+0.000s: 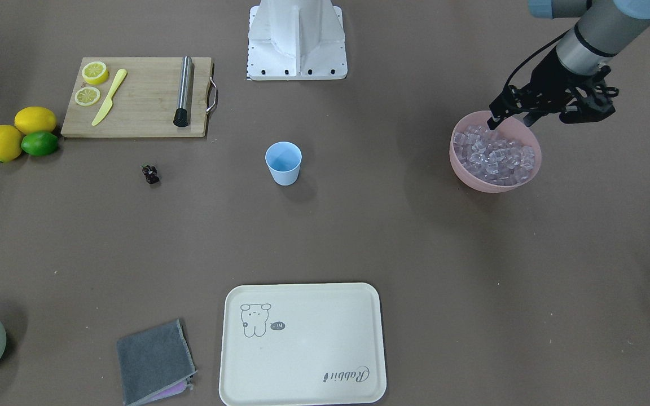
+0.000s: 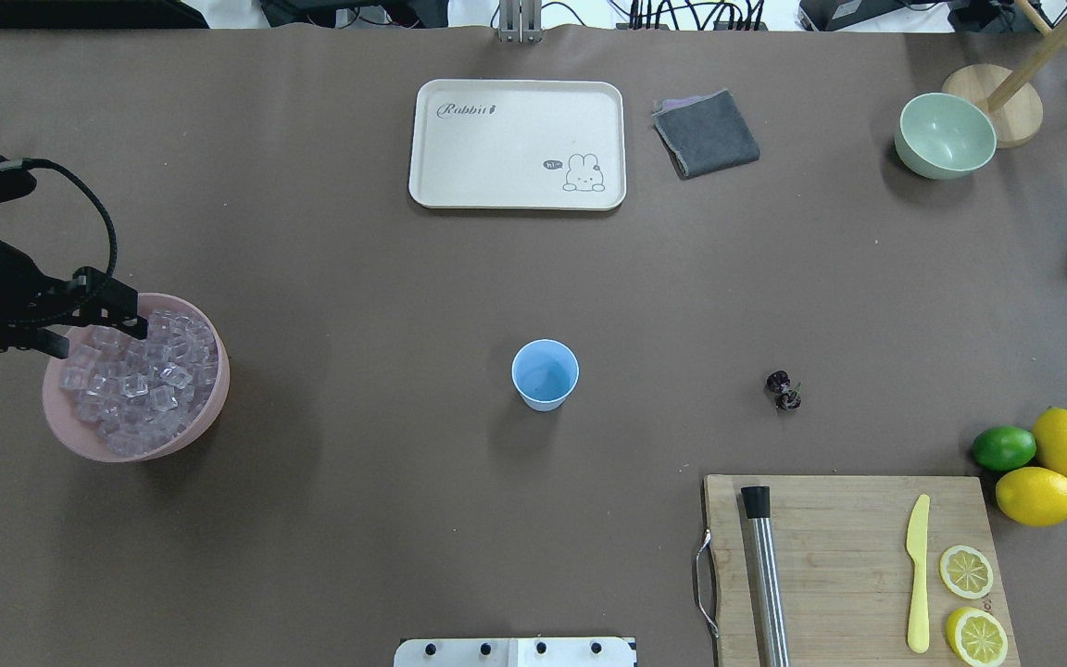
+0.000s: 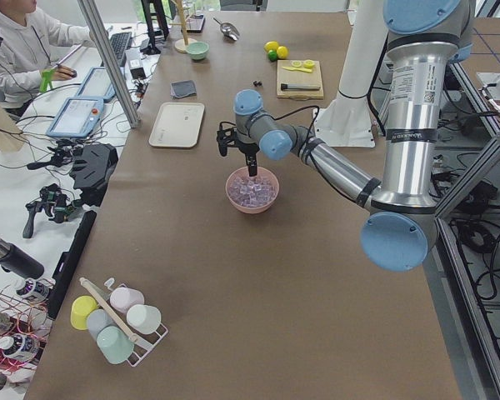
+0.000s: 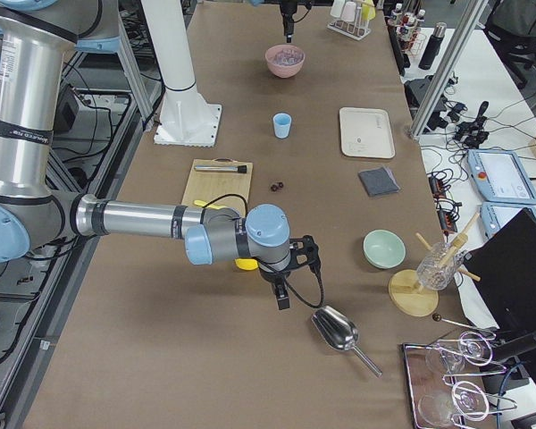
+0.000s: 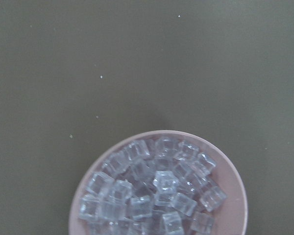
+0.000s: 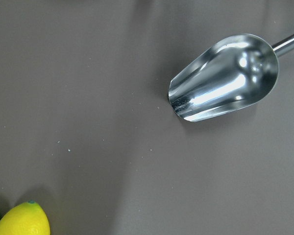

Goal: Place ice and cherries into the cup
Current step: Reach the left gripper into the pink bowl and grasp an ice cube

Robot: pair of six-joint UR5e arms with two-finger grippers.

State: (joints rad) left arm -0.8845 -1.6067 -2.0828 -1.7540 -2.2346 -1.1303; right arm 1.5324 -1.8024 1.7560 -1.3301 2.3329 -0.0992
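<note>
The light-blue cup (image 1: 283,162) (image 2: 545,373) stands upright and empty mid-table. The dark cherries (image 1: 150,174) (image 2: 784,390) lie on the table apart from it, near the cutting board. Clear ice cubes (image 1: 494,155) (image 2: 140,380) (image 5: 152,191) fill a pink bowl (image 1: 471,181) (image 2: 211,408). My left gripper (image 1: 511,121) (image 2: 106,340) hangs open and empty just over the bowl's rim, its tips above the ice. My right gripper (image 4: 283,299) shows only in the exterior right view, above the table beside a metal scoop (image 4: 338,331) (image 6: 225,90); it is open.
A wooden cutting board (image 2: 830,519) holds a metal muddler (image 2: 765,574), a yellow knife and lemon slices. Two lemons and a lime (image 2: 1004,447) lie beside it. A cream tray (image 2: 517,139), a grey cloth (image 2: 706,132) and a pale green bowl (image 2: 946,134) sit at the far side.
</note>
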